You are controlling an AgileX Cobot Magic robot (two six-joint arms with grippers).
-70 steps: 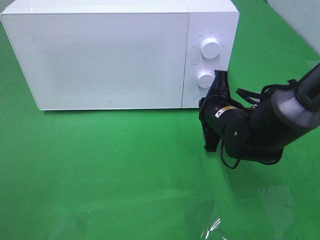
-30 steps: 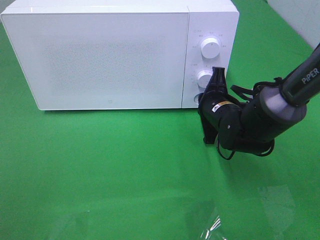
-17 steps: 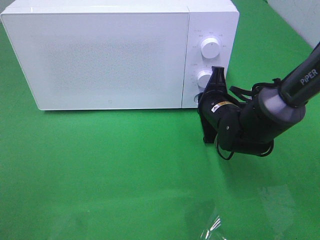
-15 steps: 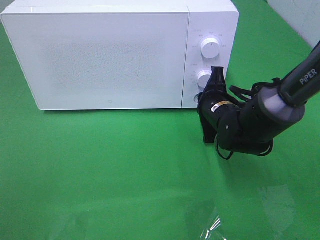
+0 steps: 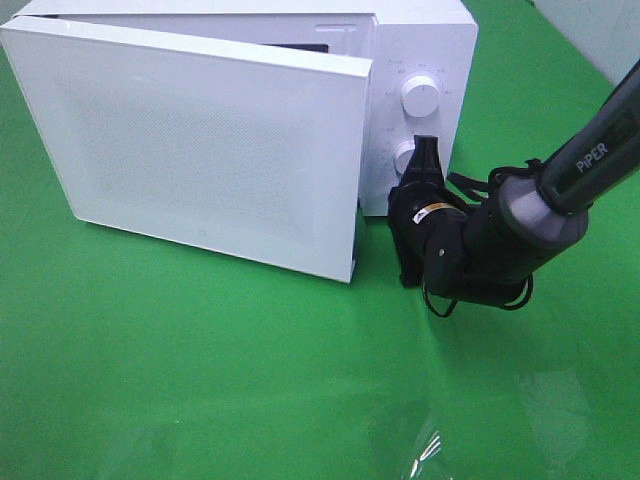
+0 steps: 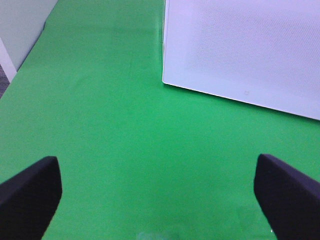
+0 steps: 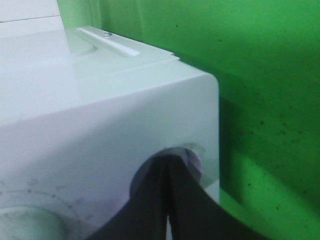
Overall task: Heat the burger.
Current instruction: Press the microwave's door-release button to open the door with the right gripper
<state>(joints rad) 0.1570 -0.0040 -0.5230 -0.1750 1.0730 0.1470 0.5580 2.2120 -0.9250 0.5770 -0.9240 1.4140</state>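
The burger is not in view. The white microwave (image 5: 425,40) stands at the back of the green table, its door (image 5: 200,140) swung partly open on its left hinge. My right gripper (image 5: 404,200) is shut, its tips pressed on the round button (image 7: 194,159) at the bottom of the control panel. In the right wrist view the shut gripper (image 7: 169,172) touches that button. My left gripper (image 6: 160,200) is open and empty over the green table, its fingertips (image 6: 30,190) wide apart. The door's lower corner shows in that view (image 6: 250,45).
Two white knobs (image 5: 420,92) (image 5: 405,155) sit on the panel above the button. The open door's free edge (image 5: 355,250) juts toward the table front, close to my right arm (image 5: 500,235). A glossy transparent patch (image 5: 425,450) lies at the front.
The microwave door, shut in the earlier frames, has sprung partly open. My right gripper has stayed at the panel's lower button, shifted slightly left.
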